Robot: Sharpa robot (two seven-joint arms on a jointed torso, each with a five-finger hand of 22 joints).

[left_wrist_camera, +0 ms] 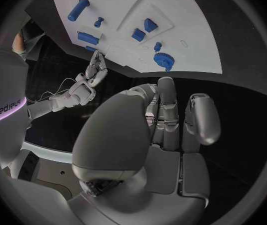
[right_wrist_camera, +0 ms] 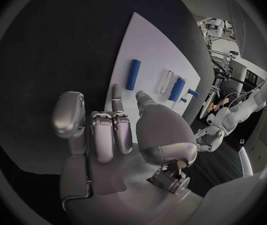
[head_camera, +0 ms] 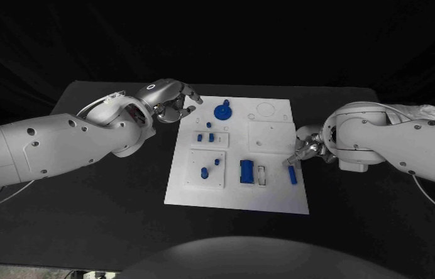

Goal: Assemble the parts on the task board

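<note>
You see the left robot hand (head_camera: 172, 101) curled beside the task board (head_camera: 237, 194); the right robot hand (head_camera: 307, 146) hovers over its opposite edge.

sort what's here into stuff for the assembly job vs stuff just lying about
For the job:
task board
blue gear
blue block
blue rod
small blue pieces
left hand
right hand

Just there:
black table, which only carries the board; nothing loose lies on it

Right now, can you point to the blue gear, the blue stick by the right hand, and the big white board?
gear (head_camera: 223, 111), head view, on its round face.
stick (head_camera: 291, 175), head view, on the middle of its length.
board (head_camera: 272, 197), head view, on a bare patch near its front edge.
</note>
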